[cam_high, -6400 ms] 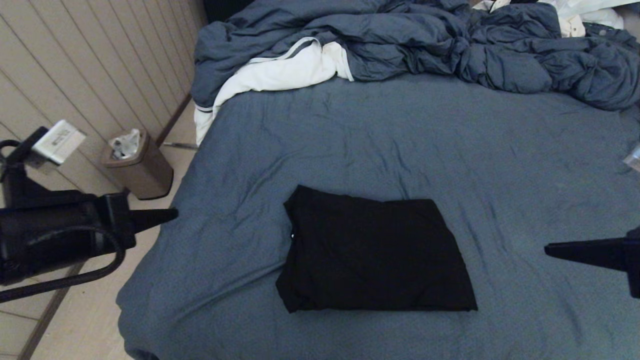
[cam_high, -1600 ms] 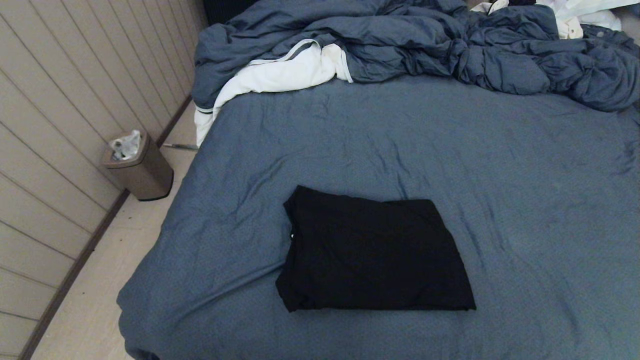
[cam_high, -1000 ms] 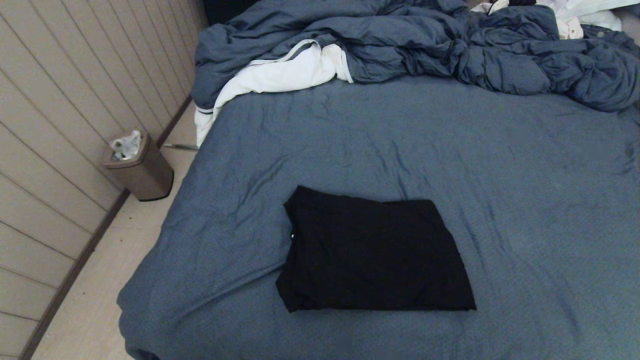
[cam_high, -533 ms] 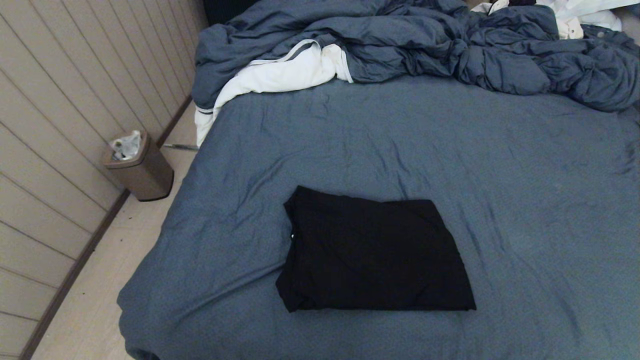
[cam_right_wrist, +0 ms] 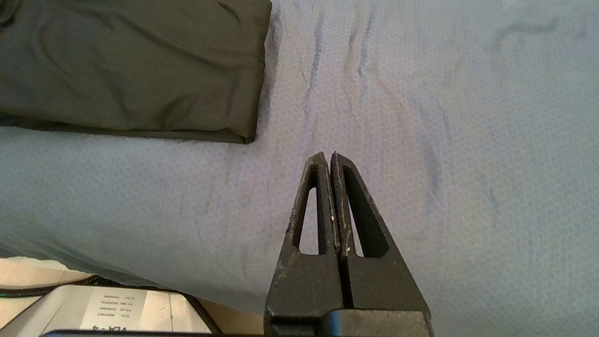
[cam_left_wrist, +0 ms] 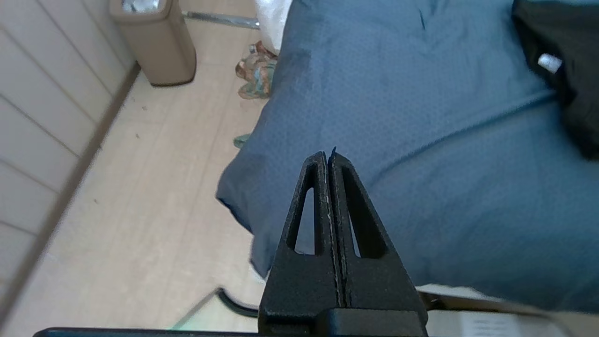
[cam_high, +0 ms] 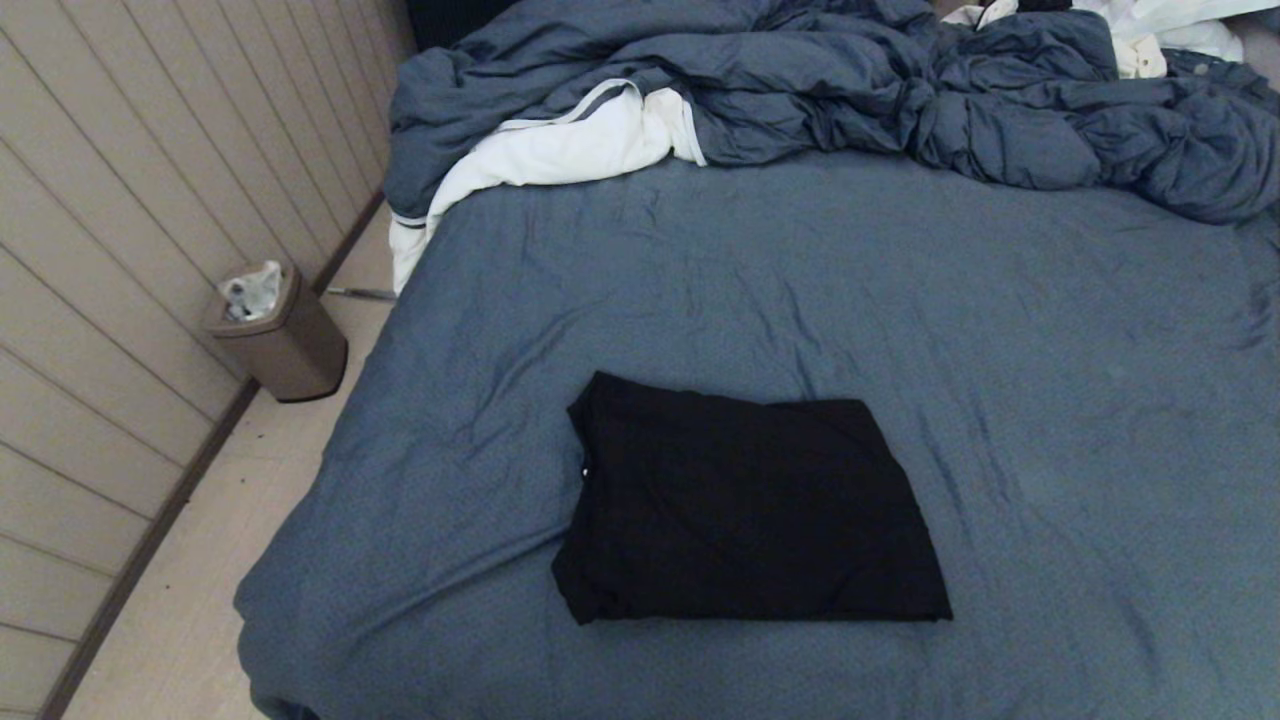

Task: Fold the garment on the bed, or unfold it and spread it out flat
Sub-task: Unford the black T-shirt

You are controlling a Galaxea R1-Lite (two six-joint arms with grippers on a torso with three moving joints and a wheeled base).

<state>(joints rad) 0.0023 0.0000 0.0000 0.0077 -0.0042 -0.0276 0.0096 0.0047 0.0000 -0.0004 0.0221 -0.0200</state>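
The garment (cam_high: 745,510) lies folded into a neat black rectangle on the near middle of the bed (cam_high: 1000,330), print hidden. Neither arm shows in the head view. In the left wrist view my left gripper (cam_left_wrist: 327,157) is shut and empty, hovering over the bed's near left corner, with the garment (cam_left_wrist: 568,70) and its white tag off to one side. The right wrist view has my right gripper (cam_right_wrist: 326,157) shut and empty above bare sheet, a short way from the garment's (cam_right_wrist: 131,65) folded corner.
A rumpled blue-grey duvet (cam_high: 850,90) and a white cloth with grey trim (cam_high: 560,150) lie along the bed's far end. A brown waste bin (cam_high: 280,335) stands on the floor by the panelled wall, left of the bed. Slippers (cam_left_wrist: 255,75) lie beside the bed.
Both arms, seen at the sides of the head view several seconds ago, have drawn back out of it. The garment has not moved over the last second.
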